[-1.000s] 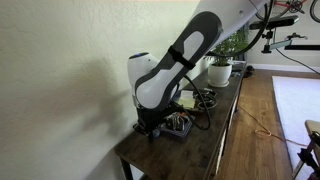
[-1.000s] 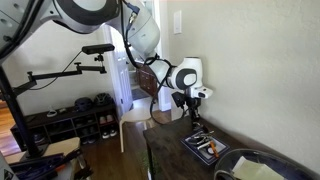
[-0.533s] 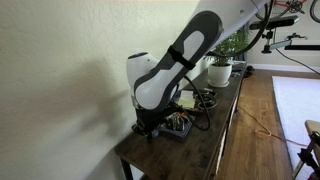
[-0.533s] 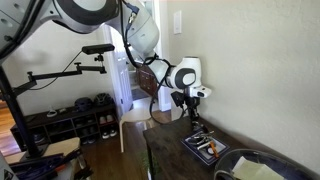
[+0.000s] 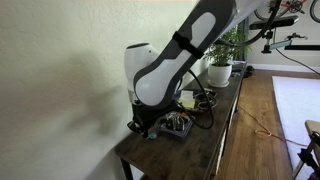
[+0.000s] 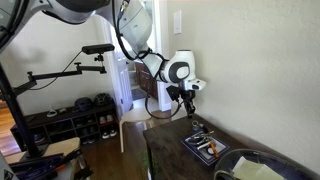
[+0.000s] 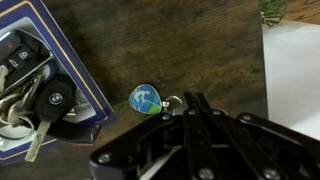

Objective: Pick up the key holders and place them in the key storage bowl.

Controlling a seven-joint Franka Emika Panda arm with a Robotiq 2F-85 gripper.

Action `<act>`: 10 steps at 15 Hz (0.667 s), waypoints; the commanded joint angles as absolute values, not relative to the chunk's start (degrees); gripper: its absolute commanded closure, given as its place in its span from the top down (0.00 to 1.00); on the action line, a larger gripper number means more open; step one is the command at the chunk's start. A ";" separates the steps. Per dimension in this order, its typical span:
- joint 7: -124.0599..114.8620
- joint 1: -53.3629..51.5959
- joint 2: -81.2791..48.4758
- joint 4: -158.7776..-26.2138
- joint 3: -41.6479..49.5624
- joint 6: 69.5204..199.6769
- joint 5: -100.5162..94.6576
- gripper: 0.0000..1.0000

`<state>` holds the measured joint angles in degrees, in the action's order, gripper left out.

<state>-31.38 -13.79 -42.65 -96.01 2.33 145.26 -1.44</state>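
In the wrist view a key holder (image 7: pixel 145 98), a small round blue-and-green tag on a metal ring, sits right at the tips of my gripper (image 7: pixel 190 101). The fingers are pressed together, with the ring on the table below them. The key storage bowl (image 7: pixel 88 78), a dark square tray, lies to the left and holds car keys (image 7: pixel 45 100). In both exterior views the gripper (image 5: pixel 146 126) (image 6: pixel 188 104) hangs just above the dark wooden table, beside the tray (image 5: pixel 178 128) (image 6: pixel 206 147).
A pale surface (image 7: pixel 295 70) borders the table on the right of the wrist view. A potted plant and cables stand further along the narrow table. A yellowish sheet of paper (image 6: pixel 255 171) lies near the table's end. The table edge drops to the floor.
The arm has shifted and the gripper has risen a little above the table, away from the tray. The fingers stay shut.
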 commanded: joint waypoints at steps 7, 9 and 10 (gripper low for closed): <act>-30.07 -14.16 -39.37 -100.09 3.23 145.32 -1.11 0.63; -30.03 -13.96 -40.26 -98.86 3.32 144.89 -1.04 0.77; -30.17 -14.02 -40.49 -98.56 3.53 144.75 -1.14 0.82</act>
<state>-31.16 -13.70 -40.60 -98.89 2.53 145.51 -1.44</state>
